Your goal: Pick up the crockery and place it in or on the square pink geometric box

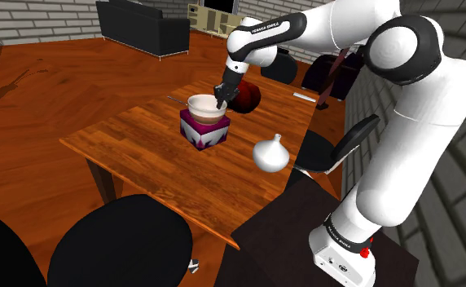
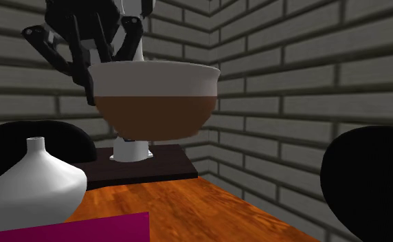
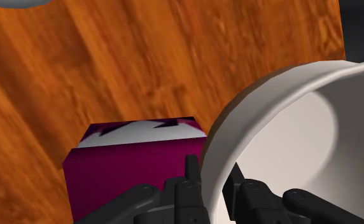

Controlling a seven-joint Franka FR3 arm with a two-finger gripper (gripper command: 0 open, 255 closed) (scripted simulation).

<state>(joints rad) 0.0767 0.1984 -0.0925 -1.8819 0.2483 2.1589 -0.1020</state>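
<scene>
Gripper (image 3: 212, 177) pinches bowl (image 1: 203, 105) rim; bowl up off table (image 1: 142, 151) — hangs beside box (image 1: 204, 132); moving over it, lowering, release remain

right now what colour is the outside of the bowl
The bowl is white at the rim, brown below; second exterior view.

Light: even and moderate; the second exterior view is dimmer.
Shadows: soft grey shade inside the bowl (image 3: 301, 127) at the gripper (image 3: 212, 177); faint streaks on the floor (image 1: 28, 98) far from it.
Glare: pale sheen on the arm (image 1: 402, 57) above it.
</scene>
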